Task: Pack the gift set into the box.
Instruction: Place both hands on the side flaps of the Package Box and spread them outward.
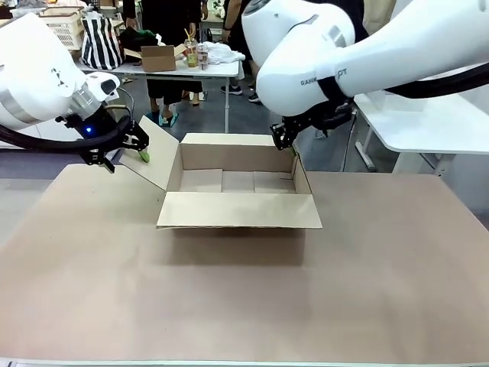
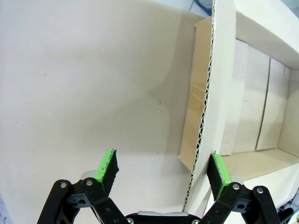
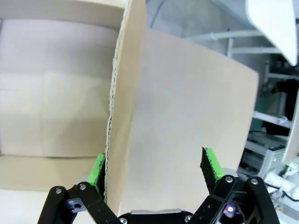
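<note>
Item 1, left gripper (image 1: pixel 122 153): we log its fingers apart, straddling the box's left flap (image 1: pixel 157 162), whose corrugated edge runs just beside one pad (image 2: pixel 217 171).

Item 2, box (image 1: pixel 237 210): open, on the table (image 1: pixel 229 313) at its middle, nearer the far edge. The near flap is folded out flat and the inside is bare.

Item 3, right gripper (image 1: pixel 284 138): fingers apart, astride the upright right flap (image 1: pixel 302 180), with one pad (image 3: pixel 98 171) at the flap's edge.

Handling, as we judge it: spreading the flaps. Close squarely on each edge and fold both outward together, so the carton does not skid.

Clearance: we note broad bare table toward the near edge and both side edges.
</note>
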{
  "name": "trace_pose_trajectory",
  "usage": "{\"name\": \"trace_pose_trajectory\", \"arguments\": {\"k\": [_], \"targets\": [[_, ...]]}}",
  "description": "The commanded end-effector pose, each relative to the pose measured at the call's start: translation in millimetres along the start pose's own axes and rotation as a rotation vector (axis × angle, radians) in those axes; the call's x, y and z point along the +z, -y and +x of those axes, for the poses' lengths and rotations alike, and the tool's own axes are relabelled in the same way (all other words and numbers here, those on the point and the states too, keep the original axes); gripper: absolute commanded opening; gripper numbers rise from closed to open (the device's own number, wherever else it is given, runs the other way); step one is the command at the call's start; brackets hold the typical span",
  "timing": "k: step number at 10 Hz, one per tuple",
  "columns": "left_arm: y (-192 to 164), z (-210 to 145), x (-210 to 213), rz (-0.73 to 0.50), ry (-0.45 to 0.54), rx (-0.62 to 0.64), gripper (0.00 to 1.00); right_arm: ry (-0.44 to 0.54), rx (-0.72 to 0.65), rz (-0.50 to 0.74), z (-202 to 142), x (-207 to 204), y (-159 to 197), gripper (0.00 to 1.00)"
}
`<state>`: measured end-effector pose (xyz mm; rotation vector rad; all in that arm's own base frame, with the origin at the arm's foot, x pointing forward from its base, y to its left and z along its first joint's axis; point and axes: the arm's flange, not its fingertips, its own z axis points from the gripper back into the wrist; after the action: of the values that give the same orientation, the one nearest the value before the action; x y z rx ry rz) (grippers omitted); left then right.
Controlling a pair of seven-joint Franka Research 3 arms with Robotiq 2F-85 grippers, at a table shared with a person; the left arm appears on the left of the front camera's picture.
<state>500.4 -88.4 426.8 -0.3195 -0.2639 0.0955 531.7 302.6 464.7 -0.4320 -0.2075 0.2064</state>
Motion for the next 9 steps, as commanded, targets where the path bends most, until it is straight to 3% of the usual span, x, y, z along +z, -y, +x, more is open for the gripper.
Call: {"name": "trace_pose_trajectory", "arguments": {"k": [1, 2, 6, 9], "targets": [[1.0, 0.2, 0.9, 0.018, 0.008, 0.008, 1.00, 0.008, -0.085, 0.283, -19.3, -25.8, 54.6, 1.00], [1.0, 0.2, 0.9, 0.018, 0.008, 0.008, 1.00, 0.032, -0.122, 0.404, -28.0, -39.7, 76.2, 1.00], [1.0, 0.2, 0.9, 0.018, 0.008, 0.008, 1.00, 0.012, -0.313, 0.656, -49.9, -97.7, 123.7, 1.00], [1.0, 0.2, 0.9, 0.018, 0.008, 0.008, 1.00, 0.036, -0.487, 0.719, -72.0, -131.5, 145.4, 1.00]]}}
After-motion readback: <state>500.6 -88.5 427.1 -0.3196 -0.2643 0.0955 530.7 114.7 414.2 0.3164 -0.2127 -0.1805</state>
